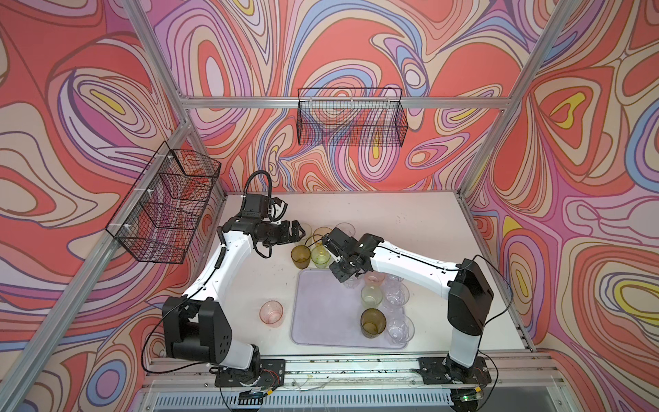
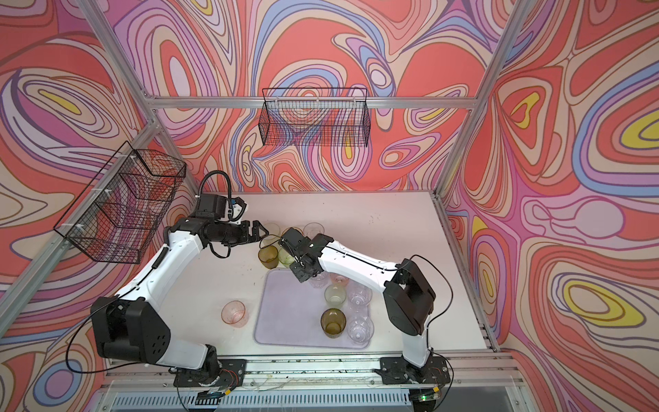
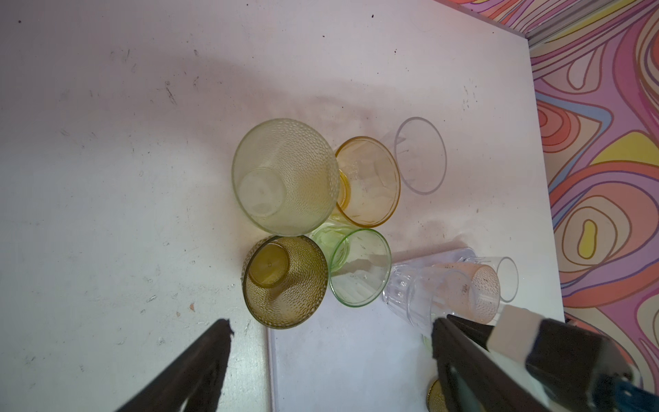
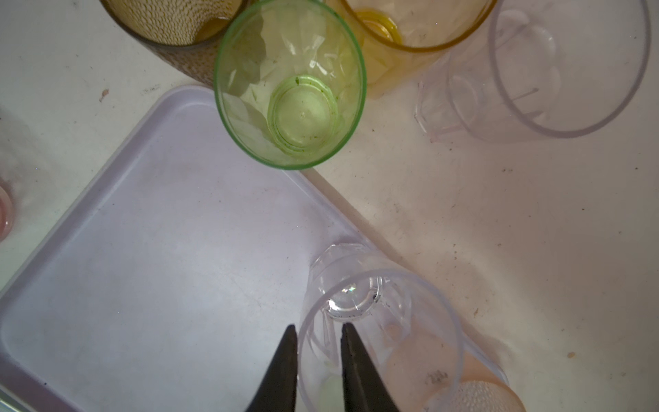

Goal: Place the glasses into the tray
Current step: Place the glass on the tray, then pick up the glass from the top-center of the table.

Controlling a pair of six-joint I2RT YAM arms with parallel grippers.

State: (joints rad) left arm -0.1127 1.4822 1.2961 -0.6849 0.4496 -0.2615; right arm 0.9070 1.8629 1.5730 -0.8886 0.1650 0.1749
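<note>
Figure: 12 o'clock is the back wall in both top views. We show the right gripper over the 12 o'clock edge of the tray. Its jaws are narrowly parted astride the wall of an upright clear glass standing inside the rim; whether a pad touches it we cannot tell. We judge the next pick falls to the left gripper, the nearer arm, whose jaws gape wide and hold nothing. The olive-brown glass stands at its 6 o'clock and the green glass at 5 o'clock. Both are upright on the table, just beyond the tray, axes vertical. A pink glass stands at the tray's 9 o'clock.
</note>
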